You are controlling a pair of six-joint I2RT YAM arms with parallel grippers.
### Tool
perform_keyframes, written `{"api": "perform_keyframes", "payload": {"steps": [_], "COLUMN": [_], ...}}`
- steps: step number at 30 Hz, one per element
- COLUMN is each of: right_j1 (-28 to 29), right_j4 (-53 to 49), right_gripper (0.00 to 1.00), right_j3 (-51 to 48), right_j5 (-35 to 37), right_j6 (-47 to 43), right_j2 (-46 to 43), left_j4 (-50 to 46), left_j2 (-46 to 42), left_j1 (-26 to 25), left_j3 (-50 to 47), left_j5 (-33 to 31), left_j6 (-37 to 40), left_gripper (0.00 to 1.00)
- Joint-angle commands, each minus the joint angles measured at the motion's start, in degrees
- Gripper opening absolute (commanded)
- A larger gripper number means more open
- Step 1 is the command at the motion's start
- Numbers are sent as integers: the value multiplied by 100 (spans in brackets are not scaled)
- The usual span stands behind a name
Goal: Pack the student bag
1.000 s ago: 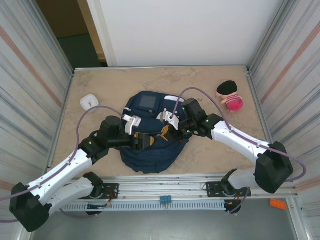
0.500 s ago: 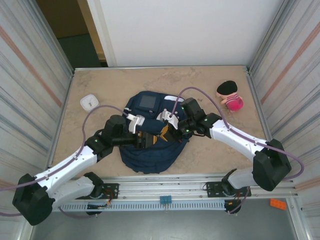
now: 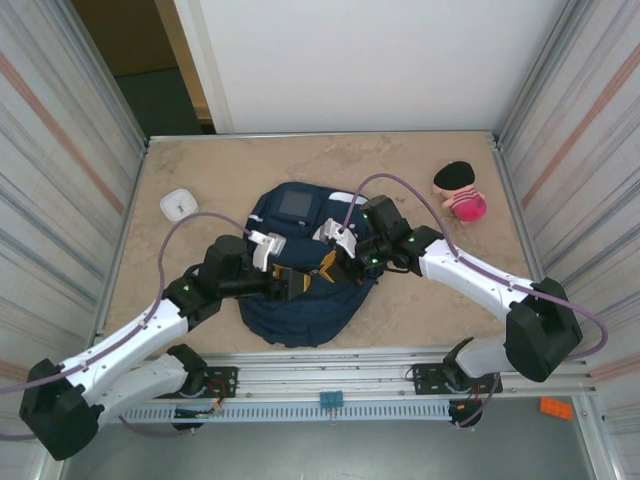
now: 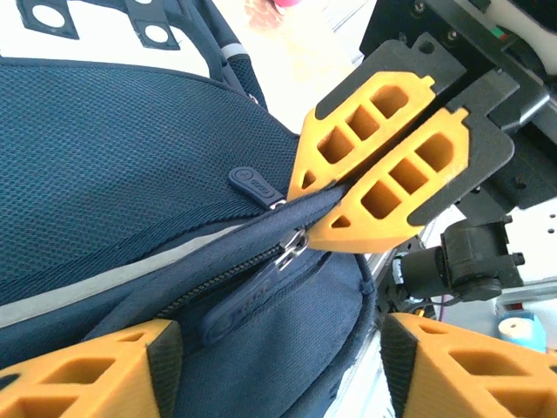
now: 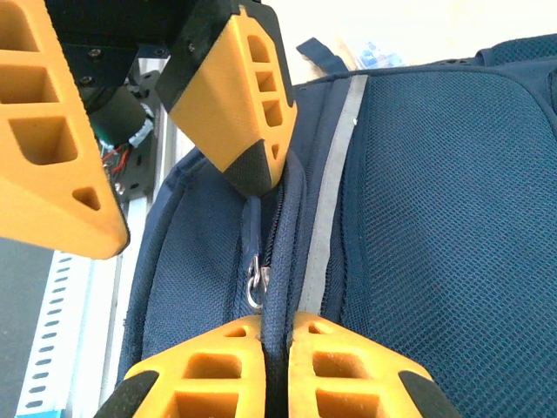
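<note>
Well out to the left of my left gripper, towards the far side, a small white square thing lies alone on the table.

My left gripper's jaws stand roughly half open and clamp nothing. They hang over the near half of the student bag, which lies flat beneath both my grippers in the middle of the table. From my left wrist, the fingers sit one to each side of the bag's zip line, with the blue cloth running between them. The metal zip pull lies just ahead of them, near the tips of my other gripper. From my right wrist, the tip of one left finger comes down right at the upper end of the zip; I cannot tell whether it touches.

My right gripper faces the left one, tip to tip, just beside it. Its jaws are closed tight, pinching a raised fold of the bag's cloth along the zip. A grey stripe runs just right of that fold.

Well off to the right of my right gripper, a pink and black soft toy rests by the table's edge.
</note>
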Motion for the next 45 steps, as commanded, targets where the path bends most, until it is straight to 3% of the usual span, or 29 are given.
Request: {"api": "perform_keyframes", "payload": {"steps": [1,9,15,33,43,45], "right_j1": [56,105,107,94,-245,-415], "right_j4": [280,255,238,173,-71,-150], "right_gripper": [0,0,0,0,0,0], "right_j3": [316,318,330,324,208,173], "right_j5": [-572,-583,-516,-471,-545,-616], "right_j6": [223,218,232,206,-3,-49], "right_j2": [-99,-84,-39,-115,-267,-321], "left_j4": [495,931,1358,1260,201,-40], "left_j2": [-77,433,622,1015,440,159], "left_j1": [2,-4,-133,-157,-108,-39], "left_j3": [-244,-116,-45,13,21,-63], "left_j5": [-78,229,512,313,-568,-778], "left_j6": [4,108,104,101,209,200], "left_gripper": [62,60,53,27,0,0]}}
